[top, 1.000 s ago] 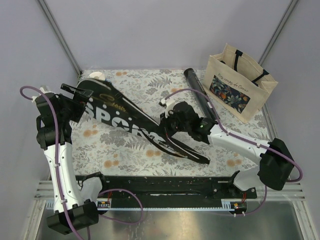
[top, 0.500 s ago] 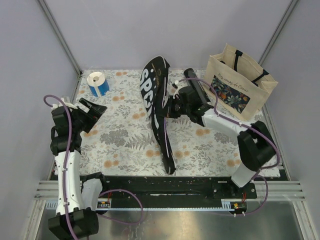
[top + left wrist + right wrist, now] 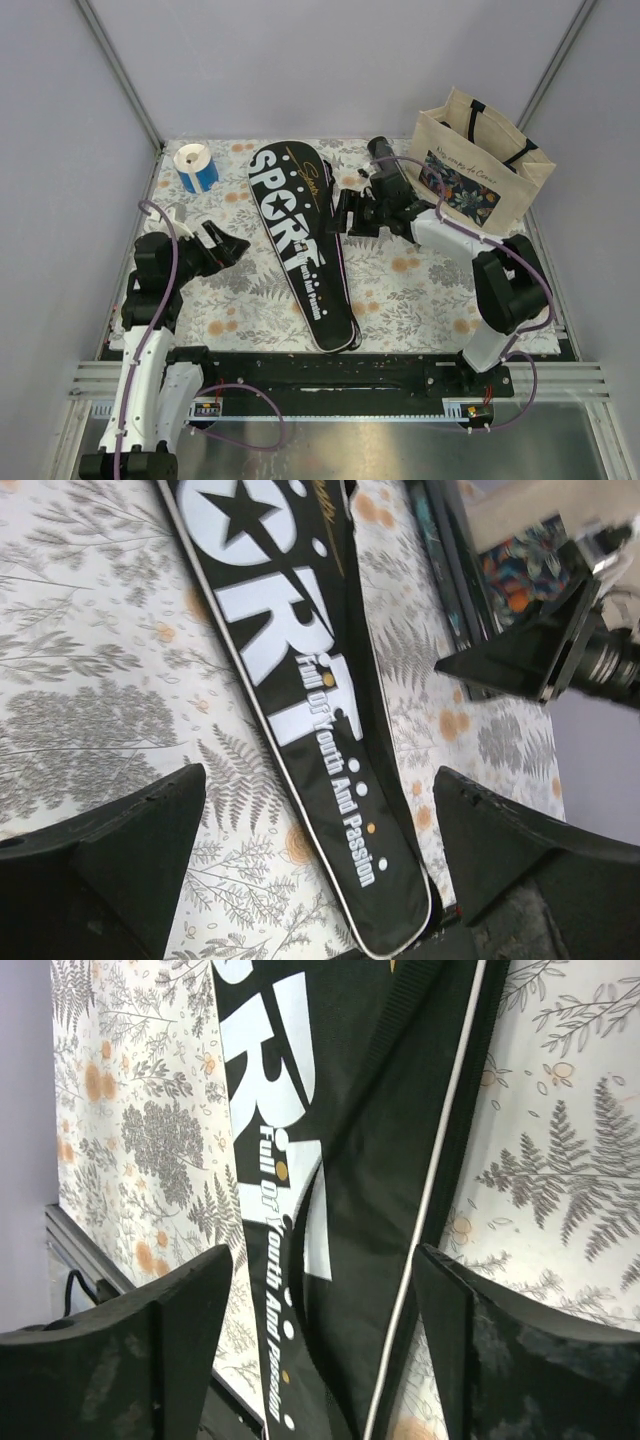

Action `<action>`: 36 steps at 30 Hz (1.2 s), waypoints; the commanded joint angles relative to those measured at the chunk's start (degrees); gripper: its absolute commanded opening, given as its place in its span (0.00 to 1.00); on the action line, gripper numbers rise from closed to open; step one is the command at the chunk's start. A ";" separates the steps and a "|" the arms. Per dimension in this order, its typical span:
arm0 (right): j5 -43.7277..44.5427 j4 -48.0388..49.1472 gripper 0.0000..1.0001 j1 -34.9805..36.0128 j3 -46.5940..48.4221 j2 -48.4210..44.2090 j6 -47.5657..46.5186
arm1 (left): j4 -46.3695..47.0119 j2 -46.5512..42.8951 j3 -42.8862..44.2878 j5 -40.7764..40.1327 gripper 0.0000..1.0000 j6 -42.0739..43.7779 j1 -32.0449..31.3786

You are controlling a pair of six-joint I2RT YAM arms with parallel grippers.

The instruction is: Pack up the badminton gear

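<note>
The black racket-shaped case lettered SPORT [image 3: 298,240] lies flat on the floral table, wide end at the back and narrow end near the front rail. My right gripper [image 3: 343,213] is open just off the case's right edge, holding nothing; in the right wrist view it [image 3: 322,1260] hangs above the case [image 3: 350,1160]. My left gripper [image 3: 228,245] is open left of the case, aimed at it; in the left wrist view the case's narrow end [image 3: 330,740] shows between its jaws [image 3: 318,790]. The long black tube [image 3: 388,168] lies partly under the right arm.
A beige tote bag with a floral panel [image 3: 480,165] stands at the back right. At the back left sits a blue-and-white tape roll [image 3: 195,167]. A black rail [image 3: 330,370] runs along the near table edge. Grey walls enclose the sides.
The right gripper, which held the case raised on edge, has opened and let go; the case now lies flat. The left arm has swung in toward the case.
</note>
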 commanded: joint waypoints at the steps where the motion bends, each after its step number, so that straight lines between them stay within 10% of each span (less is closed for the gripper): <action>1: 4.17 -10.82 0.85 0.02 2.72 -9.26 -9.40 | 8.23 -0.56 -2.87 9.51 0.99 3.01 -2.49; 4: 8.74 -17.69 1.00 0.11 0.26 -16.02 -14.41 | 10.08 -0.91 -2.25 12.18 0.99 3.80 -3.98; 22: 24.21 -27.19 0.99 0.02 -23.73 -70.43 -5.12 | 20.29 -5.40 -6.38 24.75 0.99 -2.09 -3.90; 36: 31.17 -31.51 0.99 0.11 -25.41 -78.36 -5.82 | 15.27 -5.13 -5.76 21.85 0.99 0.90 -3.99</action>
